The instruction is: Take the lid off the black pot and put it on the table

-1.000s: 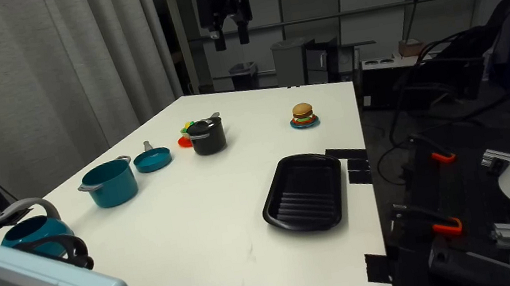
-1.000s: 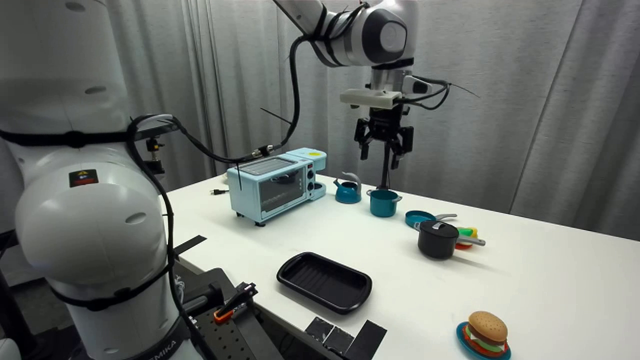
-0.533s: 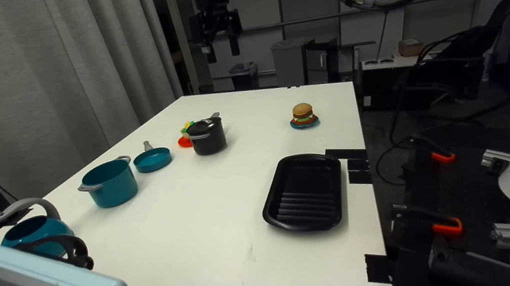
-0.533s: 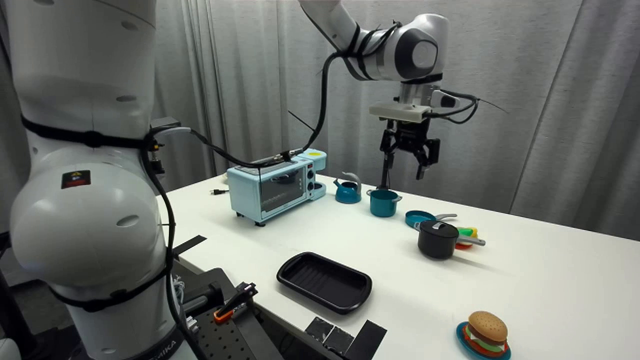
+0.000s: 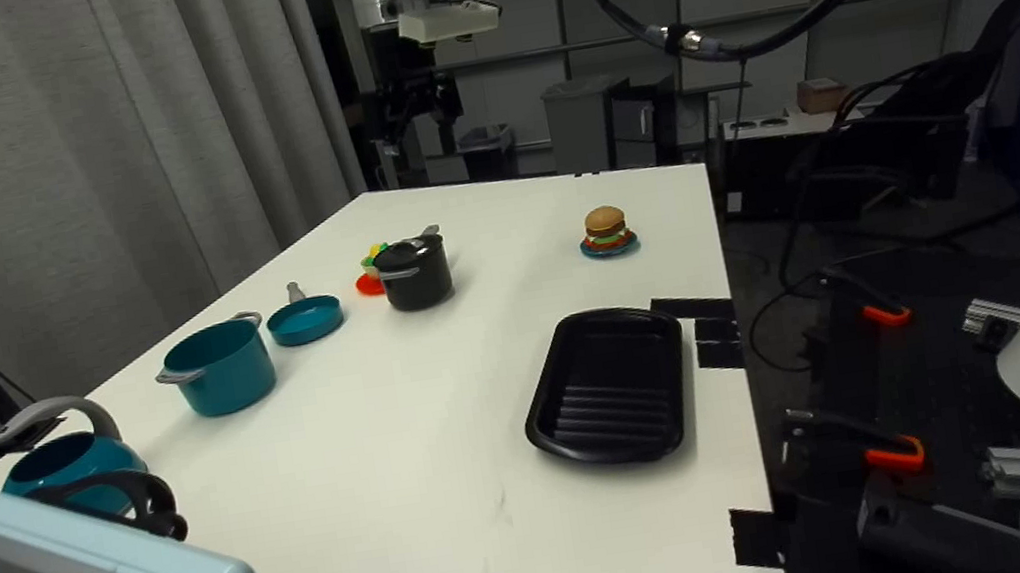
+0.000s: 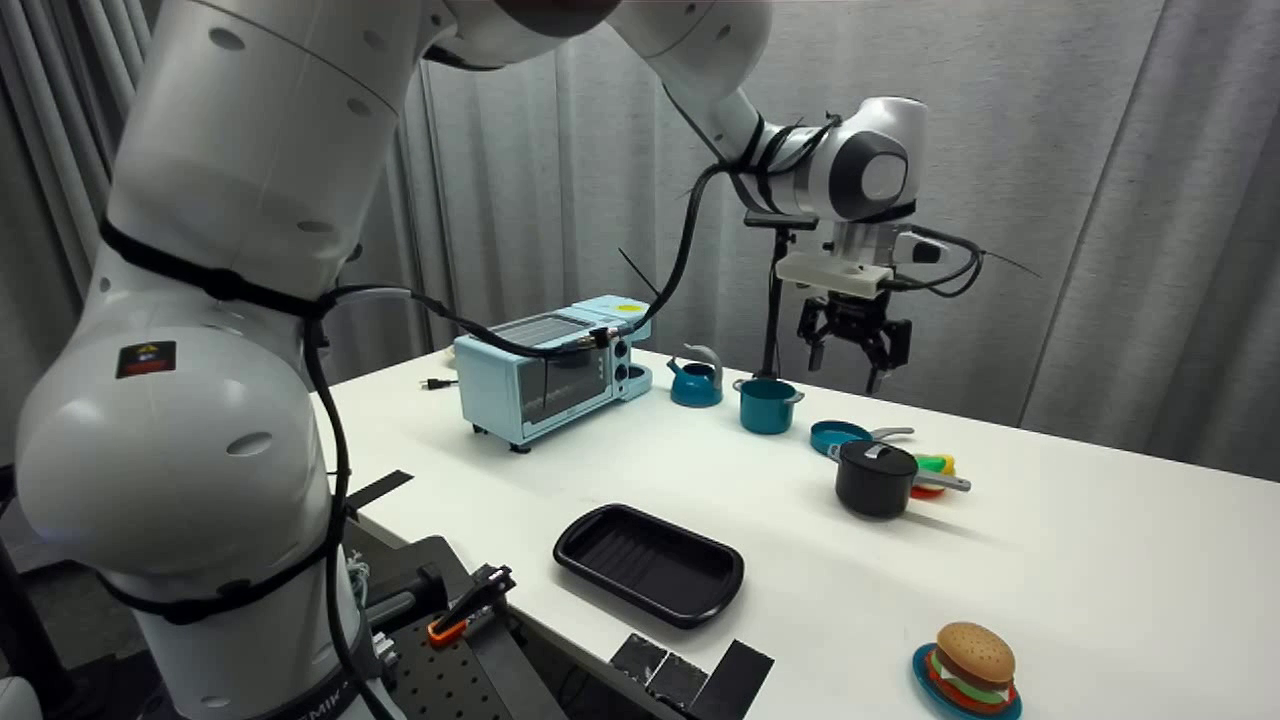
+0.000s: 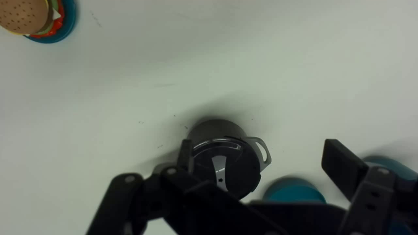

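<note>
The dark lid (image 6: 880, 458) with a grey strip handle sits on the small black pot (image 6: 868, 492), which stands upright on the white table (image 6: 1100, 570). Both exterior views show the lid (image 5: 402, 251) on the pot (image 5: 421, 286). My gripper (image 6: 845, 372) is open and empty, in the air well above the table. In the wrist view the gripper (image 7: 258, 147) has its fingers wide apart. The left finger overlaps the left edge of the lid (image 7: 241, 163), and part of the lid and the pot's long handle are hidden behind it. The pot (image 7: 217, 129) shows below the lid.
A teal pan (image 6: 836, 436) and a plate with toy food (image 6: 938, 466) stand close to the black pot. A teal pot (image 6: 766, 408), a kettle (image 6: 696, 386) and a light-blue toaster oven (image 6: 560, 385) stand farther along. A black grill pan (image 6: 650, 565) and a toy burger (image 6: 975, 665) lie nearer.
My open gripper has come down and moved sideways, to the right in an exterior view and to the left in an exterior view. The lid, pot and other objects have not moved.
</note>
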Motion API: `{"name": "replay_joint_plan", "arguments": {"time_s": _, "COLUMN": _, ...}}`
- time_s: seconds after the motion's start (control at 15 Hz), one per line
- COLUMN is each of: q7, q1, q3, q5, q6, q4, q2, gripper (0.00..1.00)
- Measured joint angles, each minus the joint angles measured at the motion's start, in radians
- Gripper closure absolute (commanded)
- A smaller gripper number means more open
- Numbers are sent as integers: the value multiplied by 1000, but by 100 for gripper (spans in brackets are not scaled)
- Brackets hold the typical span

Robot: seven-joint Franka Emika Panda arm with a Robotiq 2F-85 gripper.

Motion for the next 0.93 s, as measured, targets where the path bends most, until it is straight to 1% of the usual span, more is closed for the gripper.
{"name": "replay_joint_plan", "arguments": {"time_s": 0.53, "q7": 15, "q1": 0, "q3": -3, "q5": 0, "q6": 119, "q4": 121, "q2": 154, "gripper": 0}}
{"name": "replay_joint_plan", "arguments": {"time_s": 0.93, "q7": 43, "q1": 3, "q3": -3, "q5": 0, "q6": 146, "q4": 204, "q2": 264, "gripper": 0}}
